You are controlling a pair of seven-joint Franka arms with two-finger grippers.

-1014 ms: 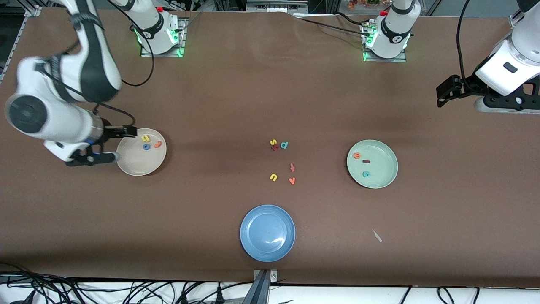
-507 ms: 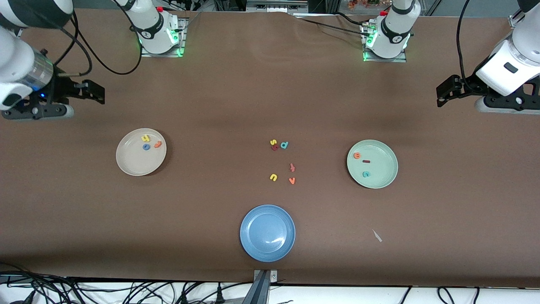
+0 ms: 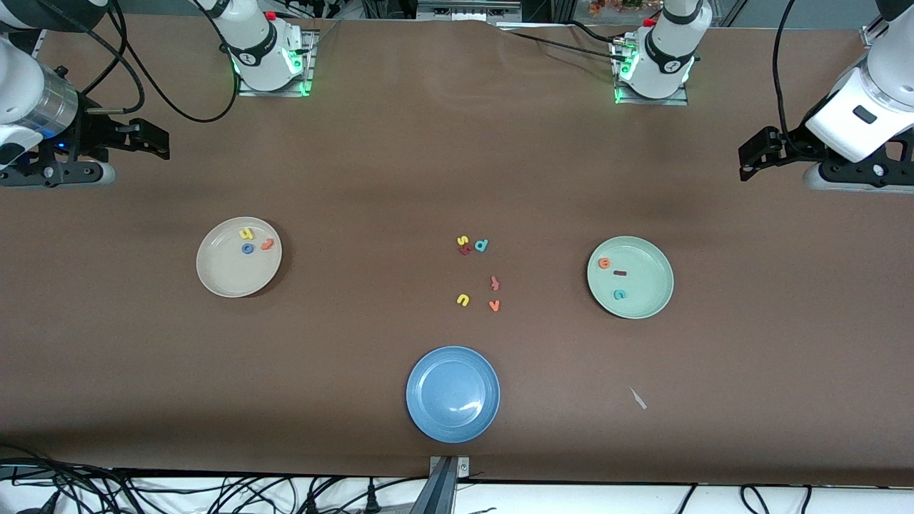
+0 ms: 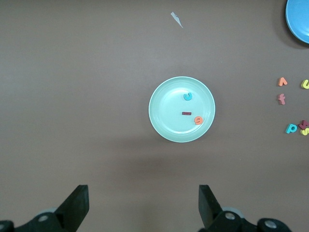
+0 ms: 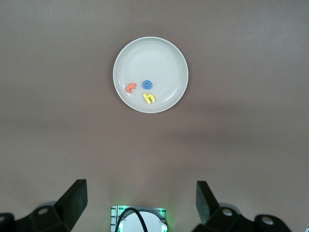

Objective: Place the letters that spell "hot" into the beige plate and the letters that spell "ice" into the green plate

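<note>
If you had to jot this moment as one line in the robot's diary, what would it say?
beige plate: h, o, t in | green plate: i, c, e in | left gripper: open, waiting | right gripper: open, empty

Brown table [image 3: 357, 178] occupied by three plates and loose letters. Blue plate [image 3: 453, 394] taken as landmark: beige plate [image 3: 238, 257] toward right arm's end, green plate [image 3: 630, 277] toward left arm's end, loose letters [image 3: 478, 275] farther from front camera.

Foam letters read h [image 5: 149, 98], o [image 5: 147, 84], f [image 4: 281, 99], p [image 4: 291, 128]; orange e [image 4: 199, 120], probably.
</note>
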